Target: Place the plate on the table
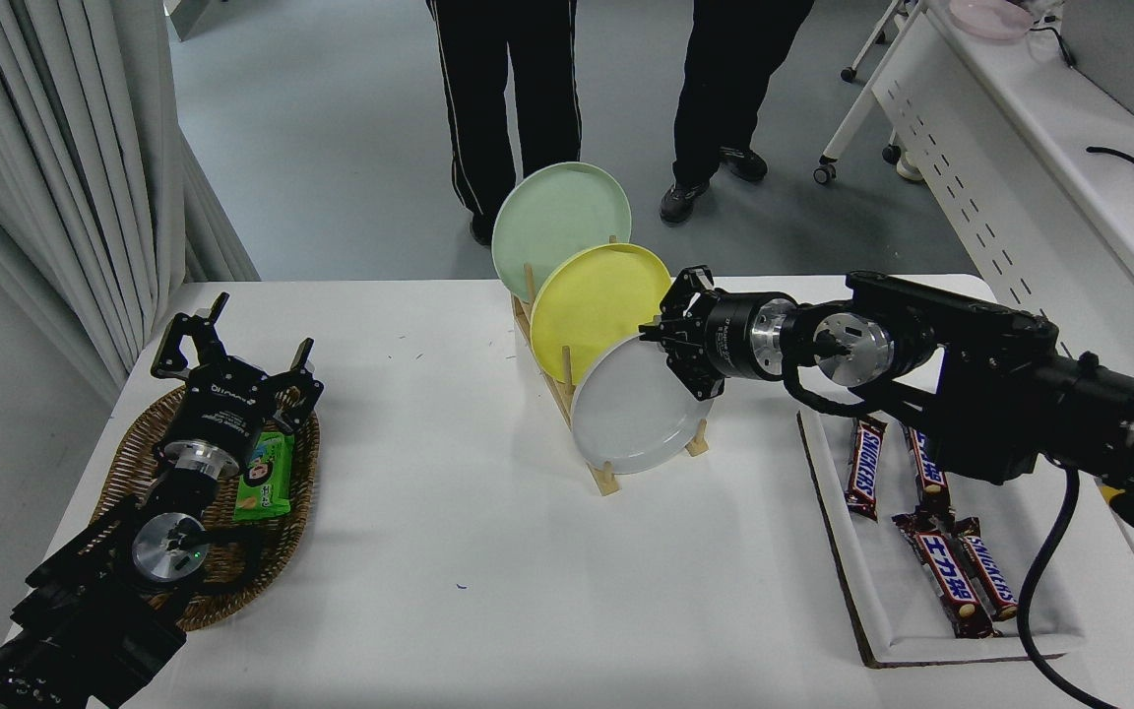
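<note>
The right gripper (667,340) is closed on the upper right rim of the plate (631,409). The plate stands upright in the wooden rack (606,480) on the table (449,512).

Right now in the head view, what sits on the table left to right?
Wicker basket holding a green snack pack, with the parked left claw above it → wooden rack holding the light-grey plate → right claw at that plate's upper right rim → white tray of Snickers bars.
</note>
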